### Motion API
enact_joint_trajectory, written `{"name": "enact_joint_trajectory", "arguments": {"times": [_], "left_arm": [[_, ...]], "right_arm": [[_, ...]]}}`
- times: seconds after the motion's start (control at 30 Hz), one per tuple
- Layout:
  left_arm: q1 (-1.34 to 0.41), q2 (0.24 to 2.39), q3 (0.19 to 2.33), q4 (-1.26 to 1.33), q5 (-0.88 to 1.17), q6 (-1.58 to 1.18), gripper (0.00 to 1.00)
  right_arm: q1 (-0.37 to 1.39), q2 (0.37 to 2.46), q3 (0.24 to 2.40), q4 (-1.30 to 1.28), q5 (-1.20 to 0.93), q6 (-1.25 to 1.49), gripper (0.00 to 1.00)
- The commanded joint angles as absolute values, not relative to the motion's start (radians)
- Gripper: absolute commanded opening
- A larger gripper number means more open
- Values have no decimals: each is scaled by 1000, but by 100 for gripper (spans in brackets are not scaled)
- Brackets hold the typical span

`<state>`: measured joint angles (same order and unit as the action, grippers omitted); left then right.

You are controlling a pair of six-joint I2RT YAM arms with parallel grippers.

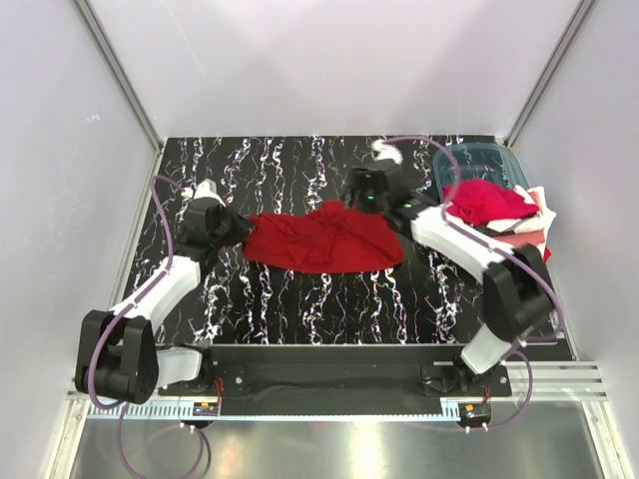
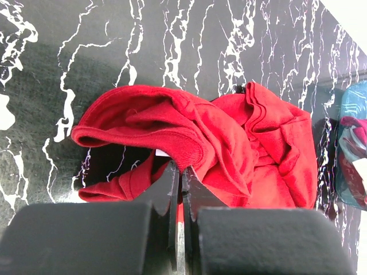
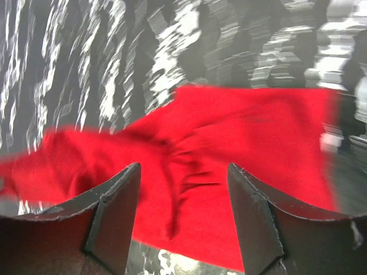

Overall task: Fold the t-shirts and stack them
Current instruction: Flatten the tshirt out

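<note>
The left gripper (image 1: 238, 228) is clenched on the deep red t-shirt (image 1: 324, 239). In the left wrist view its two fingers (image 2: 172, 189) stand almost together, with a fold of the red cloth pinched between their tips. From this gripper the shirt runs ahead and to the right in loose bunches, and a rolled hem arches just in front of the fingertips. The cloth lies on the black marbled table (image 1: 300, 299), stretched between the two grippers. The right gripper (image 1: 365, 198) sits at the shirt's far edge with its jaws spread wide. In the right wrist view, which is blurred, the red cloth (image 3: 246, 137) fills the space under and ahead of the two parted fingers (image 3: 114, 212), and nothing is held between them. Whether the fingertips touch the cloth cannot be told. Out to the right of the right gripper, near the table's edge, lies a pile of t-shirts (image 1: 496, 205). A red one is on top, with white and pink layers showing below it. That pile lies in the teal bin (image 1: 469, 160), which is partly covered by the heaped cloth. From the left gripper the bin (image 2: 352, 114) shows at the far right, past the shirt.
</note>
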<state>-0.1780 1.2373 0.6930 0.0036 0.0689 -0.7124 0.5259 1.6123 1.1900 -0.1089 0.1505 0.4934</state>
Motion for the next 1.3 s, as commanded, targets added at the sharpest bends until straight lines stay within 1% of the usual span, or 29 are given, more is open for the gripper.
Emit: {"name": "enact_joint_trajectory", "arguments": {"times": [0.0, 0.17, 0.4, 0.6, 0.73, 0.8, 0.83, 0.87, 0.93, 0.97, 1.0, 1.03, 1.07, 1.1, 1.13, 1.17, 1.2, 1.27], "left_arm": [[-181, 1247, 684, 74, 103, -712, 0], [-183, 1269, 684, 95, 140, -716, 0], [-186, 1273, 686, 98, 149, -715, 0], [-187, 1269, 686, 100, 152, -715, 0], [-189, 1262, 683, 103, 155, -716, 0], [-190, 1259, 681, 103, 156, -716, 0], [-192, 1256, 680, 104, 158, -716, 0], [-192, 1255, 680, 104, 156, -716, 0], [-192, 1250, 676, 101, 150, -716, 0], [-192, 1250, 678, 98, 146, -716, 0], [-192, 1249, 678, 94, 143, -715, 0], [-192, 1247, 680, 89, 135, -716, 0], [-192, 1247, 680, 86, 130, -718, 0], [-192, 1243, 678, 81, 124, -721, 0], [-192, 1238, 666, 92, 118, -724, 0], [-192, 1233, 661, 98, 114, -726, 0], [-192, 1217, 658, 98, 104, -729, 0], [-192, 1200, 655, 75, 66, -730, 0]], "right_arm": [[627, 1727, 1308, -143, 49, 316, 68], [705, 1885, 1393, -146, -70, 269, 72], [758, 1951, 1437, -124, -173, 180, 73], [784, 1989, 1463, -138, -130, 147, 74], [790, 2032, 1497, -164, -48, 155, 71], [790, 2057, 1517, -176, -20, 156, 66], [790, 2060, 1519, -175, -17, 156, 61], [790, 2065, 1520, -173, -14, 160, 44], [790, 2056, 1523, -179, -6, 167, 19], [788, 2024, 1520, -181, 4, 176, 7], [788, 1998, 1494, -179, 91, 198, 0], [782, 1962, 1473, -166, 135, 205, 0], [775, 1881, 1445, -150, 176, 213, 0], [744, 1834, 1380, -114, 240, 241, 0], [721, 1786, 1341, -92, 258, 258, 0], [695, 1696, 1304, -75, 265, 284, 0], [655, 1653, 1237, -65, 271, 349, 0], [537, 1535, 1181, -70, 281, 428, 0]]}}
